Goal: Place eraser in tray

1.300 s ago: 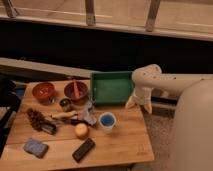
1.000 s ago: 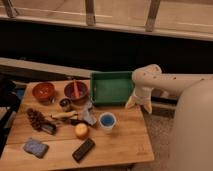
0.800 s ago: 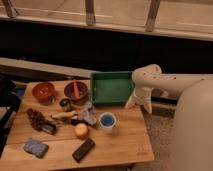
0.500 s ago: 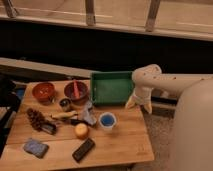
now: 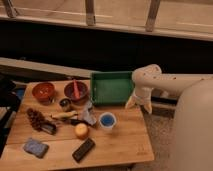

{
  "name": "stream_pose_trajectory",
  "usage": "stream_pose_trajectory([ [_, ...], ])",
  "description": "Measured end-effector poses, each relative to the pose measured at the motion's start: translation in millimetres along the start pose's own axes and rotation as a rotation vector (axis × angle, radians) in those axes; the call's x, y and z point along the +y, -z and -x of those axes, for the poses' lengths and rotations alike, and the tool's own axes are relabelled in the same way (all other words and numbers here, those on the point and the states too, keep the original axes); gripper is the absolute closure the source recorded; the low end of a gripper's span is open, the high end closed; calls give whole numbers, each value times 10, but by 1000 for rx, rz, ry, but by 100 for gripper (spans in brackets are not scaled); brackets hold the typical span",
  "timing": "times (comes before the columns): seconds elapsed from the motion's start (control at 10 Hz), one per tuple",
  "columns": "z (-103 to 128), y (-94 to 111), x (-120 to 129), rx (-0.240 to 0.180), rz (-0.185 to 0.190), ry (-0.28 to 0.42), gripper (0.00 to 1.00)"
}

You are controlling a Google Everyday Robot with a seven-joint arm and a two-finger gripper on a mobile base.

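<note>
The eraser (image 5: pixel 83 149), a flat black block, lies near the front edge of the wooden table, left of centre. At the back right of the table stands the green tray (image 5: pixel 112 91), and I see nothing inside it. My gripper (image 5: pixel 139 104) hangs on the white arm just right of the tray's front right corner, at the table's right edge. It points down, open, with nothing between its fingers. It is far from the eraser.
A blue cup (image 5: pixel 107 120) and a yellow ball (image 5: pixel 81 130) sit between the tray and the eraser. Two red-brown bowls (image 5: pixel 44 91) (image 5: pixel 76 91) stand at the back left. A pinecone (image 5: pixel 36 119), a small dark block (image 5: pixel 49 129) and a blue-grey sponge (image 5: pixel 36 147) lie on the left.
</note>
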Motion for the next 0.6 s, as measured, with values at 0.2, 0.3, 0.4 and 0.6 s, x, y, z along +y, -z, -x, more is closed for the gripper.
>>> stream_pose_trajectory([
  [0.2,0,0,0,0,0,0,20],
  [0.3,-1,-1,1,0,0,0,20],
  [0.4,-11,1,3,0,-3,-4,20],
  [0.6,-28,45,52,-8,-6,-12,20],
])
